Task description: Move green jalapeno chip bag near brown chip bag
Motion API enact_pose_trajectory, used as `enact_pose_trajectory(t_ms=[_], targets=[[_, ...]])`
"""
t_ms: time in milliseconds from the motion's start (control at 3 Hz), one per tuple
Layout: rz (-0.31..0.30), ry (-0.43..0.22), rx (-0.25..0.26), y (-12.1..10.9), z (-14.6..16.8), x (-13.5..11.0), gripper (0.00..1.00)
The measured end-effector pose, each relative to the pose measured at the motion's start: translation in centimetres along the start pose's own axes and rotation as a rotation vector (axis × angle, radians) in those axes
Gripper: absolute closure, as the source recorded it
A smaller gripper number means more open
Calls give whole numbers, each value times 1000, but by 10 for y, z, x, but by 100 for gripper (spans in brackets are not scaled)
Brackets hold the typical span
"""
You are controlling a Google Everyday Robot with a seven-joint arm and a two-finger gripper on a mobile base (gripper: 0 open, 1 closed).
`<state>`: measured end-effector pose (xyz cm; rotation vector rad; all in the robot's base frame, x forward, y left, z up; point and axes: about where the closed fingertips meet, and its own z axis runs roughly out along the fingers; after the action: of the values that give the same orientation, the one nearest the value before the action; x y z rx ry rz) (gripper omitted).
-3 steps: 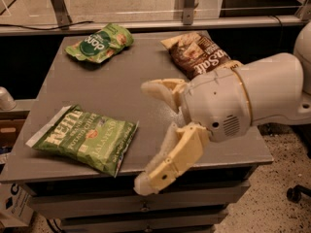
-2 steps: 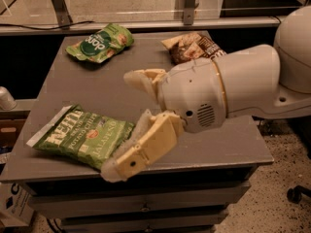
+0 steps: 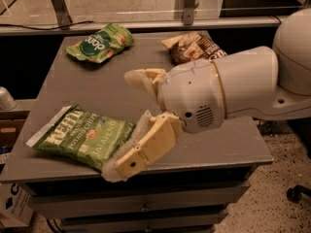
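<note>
The gripper [image 3: 119,125] hangs well above the front half of the grey surface [image 3: 92,89], with its two cream fingers spread wide apart and nothing held between them. The upper finger [image 3: 143,79] points left above the bare middle of the surface. The lower finger [image 3: 141,149] slopes down towards the front edge, and its tip shows in front of the right edge of the green jalapeno chip bag [image 3: 80,136]; whether it presses on the bag I cannot tell.

That bag lies flat at the front left corner of the surface, its white strip towards the left edge. The brown chip bag [image 3: 192,46] lies at the back right, well apart from it and partly hidden behind the white arm [image 3: 243,91]. A smaller green bag [image 3: 99,42] lies at the back left.
</note>
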<state>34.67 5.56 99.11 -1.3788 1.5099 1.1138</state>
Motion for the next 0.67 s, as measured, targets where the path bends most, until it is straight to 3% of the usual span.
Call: enact_pose_trajectory(t_ms=[333, 667], targets=[[-28, -29, 28, -22, 6, 26, 0], [-122, -58, 66, -52, 14, 50, 0]])
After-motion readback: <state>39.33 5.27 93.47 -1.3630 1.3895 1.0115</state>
